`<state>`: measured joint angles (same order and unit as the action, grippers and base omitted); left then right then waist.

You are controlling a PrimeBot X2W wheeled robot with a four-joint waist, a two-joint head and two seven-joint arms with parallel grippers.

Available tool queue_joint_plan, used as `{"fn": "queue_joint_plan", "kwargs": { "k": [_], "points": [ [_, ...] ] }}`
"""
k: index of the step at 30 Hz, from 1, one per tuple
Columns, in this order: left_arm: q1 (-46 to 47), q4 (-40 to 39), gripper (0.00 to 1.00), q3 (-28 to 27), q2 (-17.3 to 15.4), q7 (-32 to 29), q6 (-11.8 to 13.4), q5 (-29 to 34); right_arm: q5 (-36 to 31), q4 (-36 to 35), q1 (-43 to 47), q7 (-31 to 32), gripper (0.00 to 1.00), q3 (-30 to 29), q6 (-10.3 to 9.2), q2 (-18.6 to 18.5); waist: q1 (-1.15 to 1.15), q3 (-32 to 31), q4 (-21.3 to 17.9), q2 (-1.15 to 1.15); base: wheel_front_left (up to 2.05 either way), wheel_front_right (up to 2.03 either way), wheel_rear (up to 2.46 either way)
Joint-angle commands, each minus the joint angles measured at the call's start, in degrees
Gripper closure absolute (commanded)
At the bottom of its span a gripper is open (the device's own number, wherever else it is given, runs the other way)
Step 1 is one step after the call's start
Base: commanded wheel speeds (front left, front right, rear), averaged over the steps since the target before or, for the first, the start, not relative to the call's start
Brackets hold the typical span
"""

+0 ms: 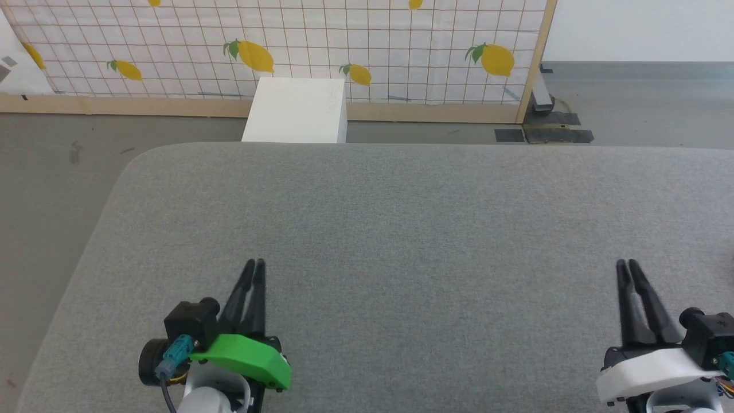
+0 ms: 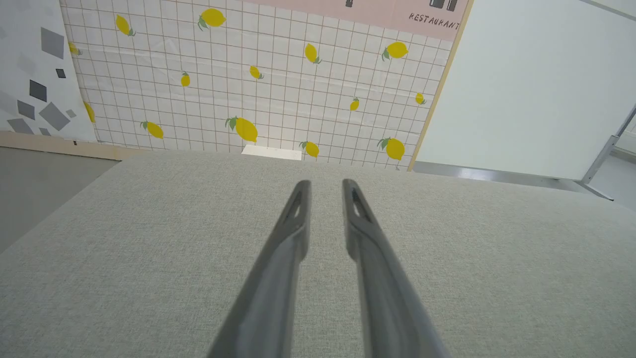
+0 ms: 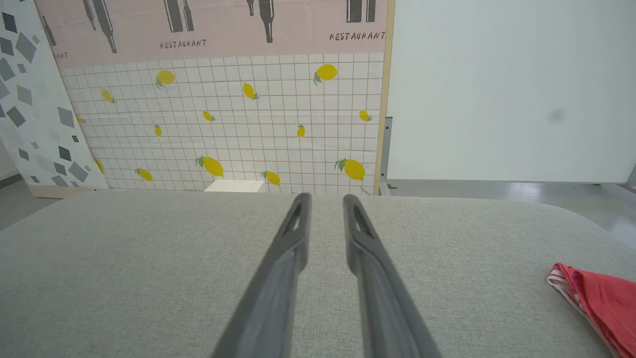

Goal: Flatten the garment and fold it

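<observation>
Held left tool [image 1: 256, 264] and right tool [image 1: 627, 264] barely parted, empty. Spotted garment [image 3: 601, 303] at 4 o'clock near bench [image 1: 401, 229] edge; both tools clear of it.

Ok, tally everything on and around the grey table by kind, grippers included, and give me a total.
grippers: 2, the left gripper and the right gripper
garment, red, lying on the table: 1
white box, beyond the table's far edge: 1
table, grey fabric top: 1
Total: 5
</observation>
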<state>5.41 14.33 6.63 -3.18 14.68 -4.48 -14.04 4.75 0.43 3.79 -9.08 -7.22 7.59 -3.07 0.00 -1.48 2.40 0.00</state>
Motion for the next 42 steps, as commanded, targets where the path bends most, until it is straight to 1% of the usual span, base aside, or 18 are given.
{"fn": "queue_joint_plan", "kwargs": {
  "k": [1, 11, 42],
  "points": [
    [0.0, 0.0, 1.0, 0.0, 0.0, 0.0, 0.0, 0.0, 0.0, 0.0, 0.0, 0.0, 1.0, 0.0, 0.0, 0.0, 0.0, 0.0, 0.0, 0.0, 0.0, 0.0, 0.0],
    [0.0, 0.0, 1.0, -0.1, 0.0, 0.0, 0.0, 0.0, 0.0, 0.0, 0.0, 0.0, 1.0, 0.0, 0.0, 0.0, 0.0, 0.0, 0.0, 0.0, 0.0, 0.0, 0.0],
    [-1.3, -3.5, 1.0, -1.7, 0.1, -3.6, 1.1, 3.4, -1.2, -0.1, -0.9, 2.2, 1.0, 1.8, -0.02, 0.0, 0.0, 0.4, -0.6, 0.0, 0.0, 0.0, 0.0]
  ]
}}
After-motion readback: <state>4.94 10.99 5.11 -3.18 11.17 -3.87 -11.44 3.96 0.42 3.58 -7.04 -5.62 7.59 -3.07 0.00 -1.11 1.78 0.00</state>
